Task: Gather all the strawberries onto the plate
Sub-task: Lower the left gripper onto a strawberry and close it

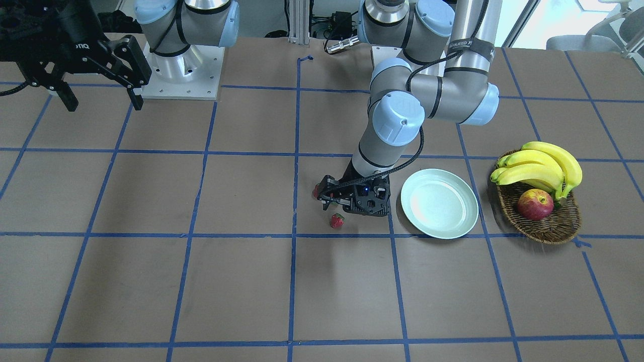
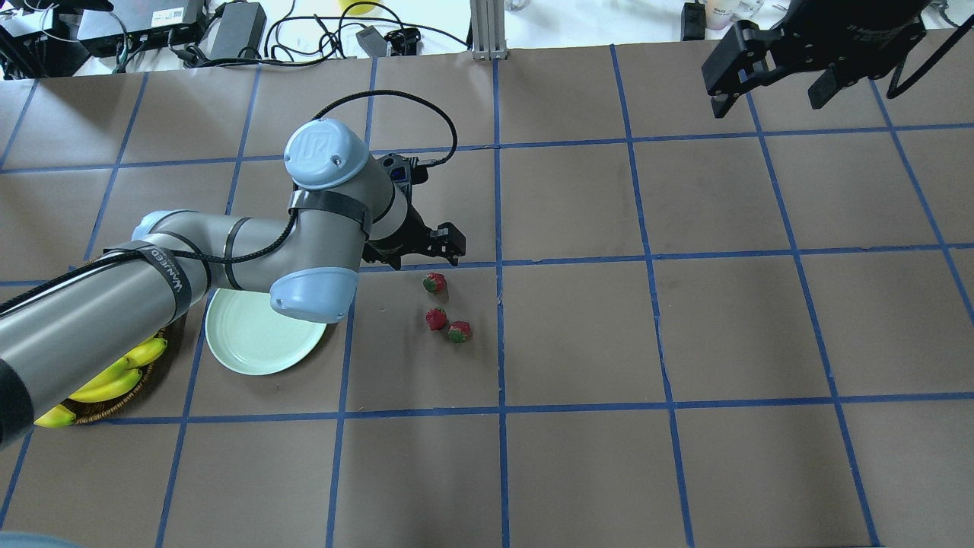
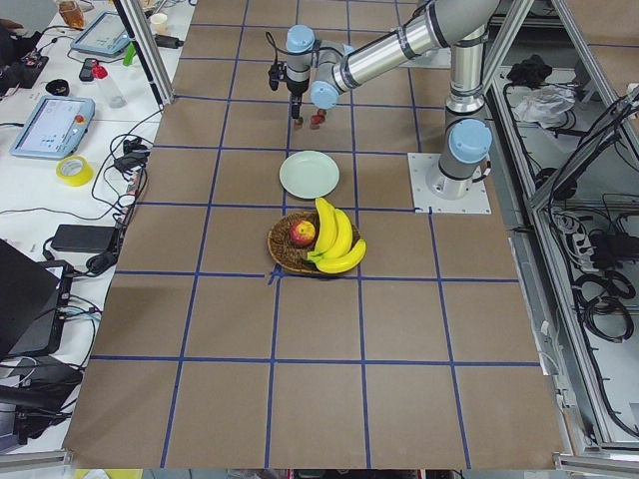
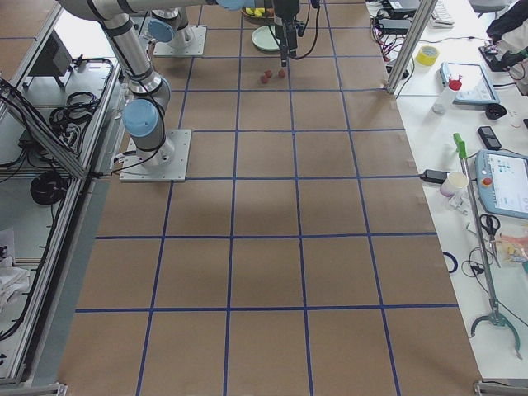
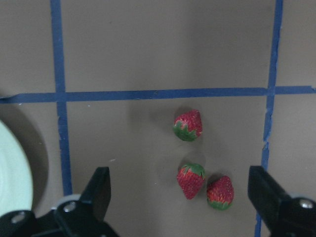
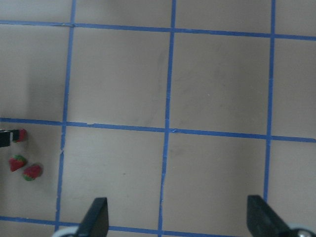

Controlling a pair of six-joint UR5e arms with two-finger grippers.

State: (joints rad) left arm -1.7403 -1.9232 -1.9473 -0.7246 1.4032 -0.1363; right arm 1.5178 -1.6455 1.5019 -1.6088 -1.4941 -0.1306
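**Three strawberries (image 2: 436,319) lying on the table (image 2: 685,342) beside the plate (image 2: 255,346)**

Furthest toward the table's left edge, a woven basket (image 1: 548,229) is seen, with a bunch of bananas (image 1: 543,166) and an apple (image 1: 535,204) held in it. Just beside it, on the side toward the table's middle, the plate is set flat on the brown table. In the overhead view part of its rim is covered by the left arm (image 2: 228,255), which is stretched over it.

Next comes the left pincer (image 5: 178,169), carried low over the table just past the plate. Its jaws are spread wide and nothing is gripped between them. In its wrist view the strawberries are framed between the two fingers (image 5: 98,192), on the table below.

All three strawberries are found on the bare table near its middle, close to a crossing of the blue tape lines (image 2: 500,342) and apart from the plate. Two are laid just beside each other; whether they touch cannot be told. The third is set a little apart from the pair, nearest the left pincer, and is plainly seen in the front-facing view.

Toward the table's right edge, the right pincer (image 6: 177,200) is held high above the table, well apart from the strawberries. Its jaws are likewise parted wide, with nothing gripped between them.
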